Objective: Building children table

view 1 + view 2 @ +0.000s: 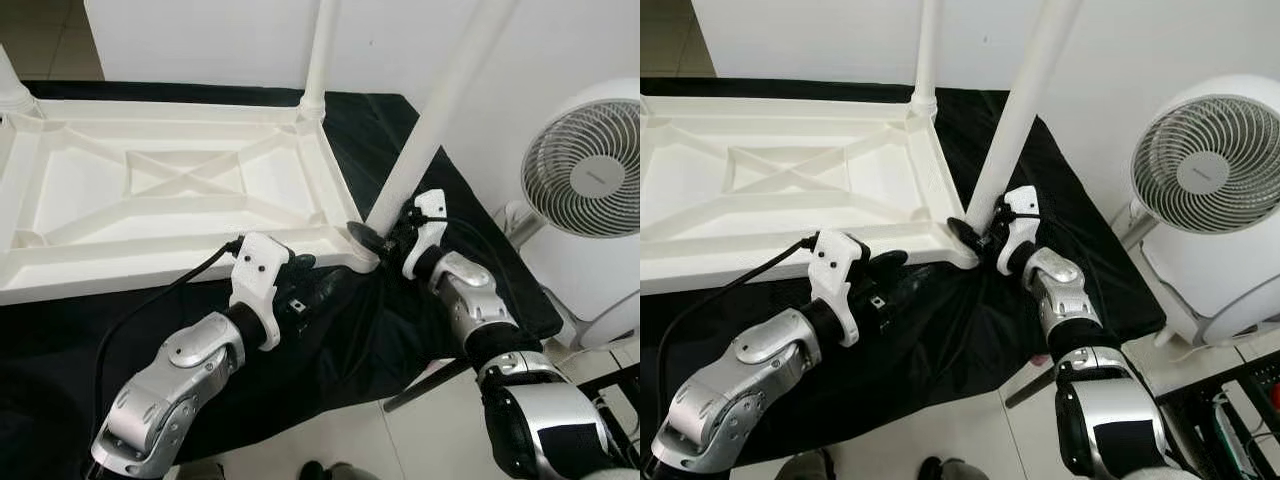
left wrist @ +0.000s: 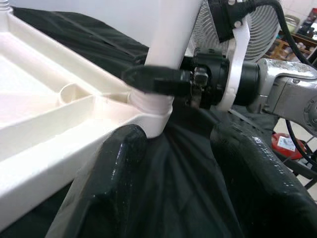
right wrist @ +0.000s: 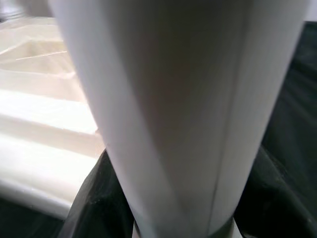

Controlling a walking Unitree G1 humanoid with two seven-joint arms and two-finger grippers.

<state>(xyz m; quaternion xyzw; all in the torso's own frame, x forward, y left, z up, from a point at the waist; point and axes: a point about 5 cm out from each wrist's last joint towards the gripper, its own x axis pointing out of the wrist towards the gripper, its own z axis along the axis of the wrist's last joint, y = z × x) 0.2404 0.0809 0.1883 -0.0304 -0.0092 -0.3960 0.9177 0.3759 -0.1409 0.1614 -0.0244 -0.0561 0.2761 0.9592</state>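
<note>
Your main risk sits at the near right corner of the overturned table top (image 1: 180,200), which lies underside up on the black cloth (image 1: 360,340). The leg (image 1: 425,140) being fitted there leans visibly toward the fan (image 1: 585,170) rather than standing straight like the far leg (image 1: 320,50), so I judge it is not yet seated squarely in its socket (image 2: 151,111). If you press or twist it at this angle, it may jam crooked, pop out, or lever the light plastic top across the cloth. A loose leg could also swing into the fan standing just beside the cloth's edge. Your right hand (image 1: 385,235) is clamped around the base of that leg, one finger (image 2: 158,79) wrapped against it just above the socket collar; the wrist camera looks straight onto the white tube. Your left hand (image 1: 305,280) rests low beside the table's near edge with its fingers (image 2: 119,163) spread apart, holding nothing, pointed at the same corner and near the cloth.
</note>
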